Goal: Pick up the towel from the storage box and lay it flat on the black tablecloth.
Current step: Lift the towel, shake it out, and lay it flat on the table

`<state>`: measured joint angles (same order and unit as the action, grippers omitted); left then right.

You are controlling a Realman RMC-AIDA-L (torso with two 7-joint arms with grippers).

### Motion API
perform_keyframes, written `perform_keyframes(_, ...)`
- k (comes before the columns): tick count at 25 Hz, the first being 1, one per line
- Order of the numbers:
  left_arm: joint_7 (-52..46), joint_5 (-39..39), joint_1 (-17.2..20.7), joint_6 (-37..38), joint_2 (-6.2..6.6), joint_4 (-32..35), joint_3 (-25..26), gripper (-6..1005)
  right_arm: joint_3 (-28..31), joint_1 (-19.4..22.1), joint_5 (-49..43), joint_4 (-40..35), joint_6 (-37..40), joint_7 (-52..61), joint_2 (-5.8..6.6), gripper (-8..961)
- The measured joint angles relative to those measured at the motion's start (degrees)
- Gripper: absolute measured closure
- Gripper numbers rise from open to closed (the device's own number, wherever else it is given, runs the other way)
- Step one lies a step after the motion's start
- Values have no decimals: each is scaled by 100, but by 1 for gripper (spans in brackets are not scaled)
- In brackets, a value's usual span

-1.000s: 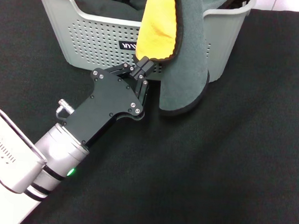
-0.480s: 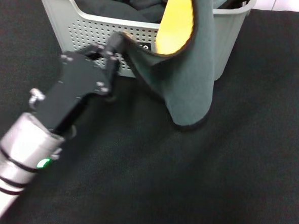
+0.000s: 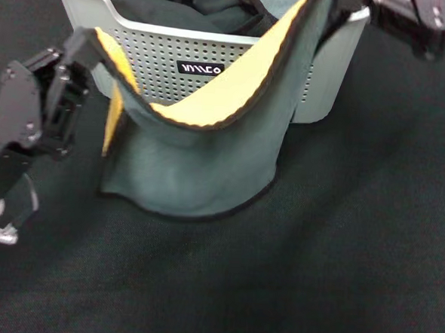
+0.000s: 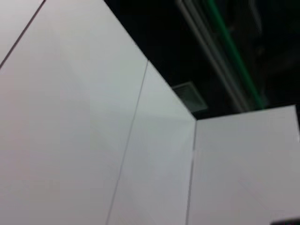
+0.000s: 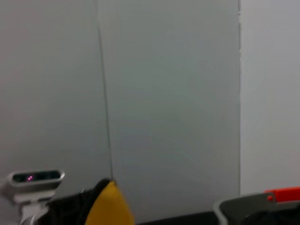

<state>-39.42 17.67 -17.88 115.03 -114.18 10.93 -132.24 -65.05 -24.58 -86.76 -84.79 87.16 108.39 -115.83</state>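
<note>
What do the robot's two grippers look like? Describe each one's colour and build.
The left gripper is matte black, built from flat angular plates joined by small silver screws, with a silver metal fitting below. Only a black, blocky part of the right gripper shows, bearing silver screw heads.

The towel (image 3: 201,146) hangs stretched across the front of the storage box (image 3: 330,67), blocking that wall; the left pincer (image 3: 71,51) crowds the box's left corner; the black tablecloth (image 3: 315,255) lies open nearer the robot and to the right.
</note>
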Motion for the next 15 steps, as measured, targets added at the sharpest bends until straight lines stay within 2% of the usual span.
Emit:
perform_keyframes(7, -616, -360, -10, 125, 310, 215, 20, 993, -103, 653, 10, -774, 257, 31, -5, 941)
perform_keyframes(12, -724, -807, 0, 147, 523, 713, 24, 993, -119, 842, 126, -931, 652, 57, -9, 940)
perform_keyframes(15, -851, -1089, 45, 157, 721, 1110, 25, 992, -118, 965, 149, -1060, 906, 45, -10, 940)
